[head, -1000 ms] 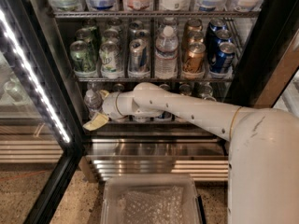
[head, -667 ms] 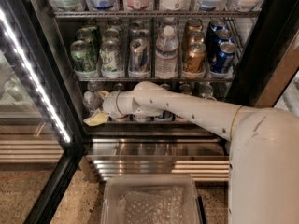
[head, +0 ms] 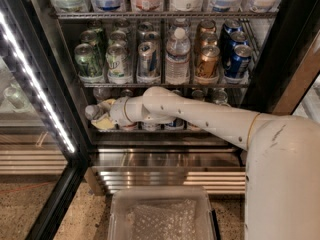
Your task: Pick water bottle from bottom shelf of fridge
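- Water bottle (head: 91,112): small, squat, greyish-clear plastic. Only a rounded end shows, just left of the gripper (head: 102,115); the rest is hidden behind it.
- Location: far left end of the bottom shelf (head: 165,130) of the fridge (head: 280,44), near the black door frame and the LED strip (head: 37,91).
- Claw: the pale yellow fingers (head: 103,124) sit one above and one below the bottle, open around it, not pinching it.
- Arm (head: 200,114): white, reaching from lower right, leftward across the front of the bottom shelf, and covering most of the items there.
- Change against one second ago: the bottle stood a little higher and further right, between an upper and a lower finger. It now sits lower and further left, with an upper finger still showing over it. The wrist has stayed at the same height. The cans and the tall labelled bottle (head: 177,59) on the rack above are unchanged.
- Orientation: the visible end points left, toward the frame. The long axis looks tipped off upright, but the exact angle cannot be read with the body hidden.
- Below: ribbed steel base (head: 165,176) and a clear tray (head: 116,219).
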Controlling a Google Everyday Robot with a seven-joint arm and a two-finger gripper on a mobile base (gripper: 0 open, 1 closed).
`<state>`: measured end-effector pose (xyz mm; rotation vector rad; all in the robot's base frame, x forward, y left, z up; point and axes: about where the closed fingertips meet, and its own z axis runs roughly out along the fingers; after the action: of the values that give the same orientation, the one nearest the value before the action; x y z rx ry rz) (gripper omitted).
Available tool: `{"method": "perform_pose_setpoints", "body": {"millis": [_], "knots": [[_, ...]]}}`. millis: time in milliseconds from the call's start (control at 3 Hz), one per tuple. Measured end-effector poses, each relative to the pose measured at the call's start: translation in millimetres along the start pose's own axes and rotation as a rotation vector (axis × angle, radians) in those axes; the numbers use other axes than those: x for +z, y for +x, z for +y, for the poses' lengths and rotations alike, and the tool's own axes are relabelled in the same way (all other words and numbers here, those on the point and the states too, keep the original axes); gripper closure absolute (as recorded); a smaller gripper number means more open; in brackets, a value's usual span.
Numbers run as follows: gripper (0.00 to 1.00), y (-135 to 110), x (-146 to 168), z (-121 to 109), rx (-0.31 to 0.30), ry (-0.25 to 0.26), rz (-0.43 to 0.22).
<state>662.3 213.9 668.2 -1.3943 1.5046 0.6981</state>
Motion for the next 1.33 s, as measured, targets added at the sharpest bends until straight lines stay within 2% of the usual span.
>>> {"method": "perform_pose_setpoints", "body": {"millis": [333, 667, 1000, 1333], "knots": [[0.28, 10, -6, 2, 0.014, 0.019, 0.062], [0.04, 6, -8, 1, 0.014, 0.018, 0.062], [0.0, 14, 0, -1, 0.023, 0.01, 0.074], [0.0, 21, 9, -5, 0.028, 0.005, 0.084]]}}
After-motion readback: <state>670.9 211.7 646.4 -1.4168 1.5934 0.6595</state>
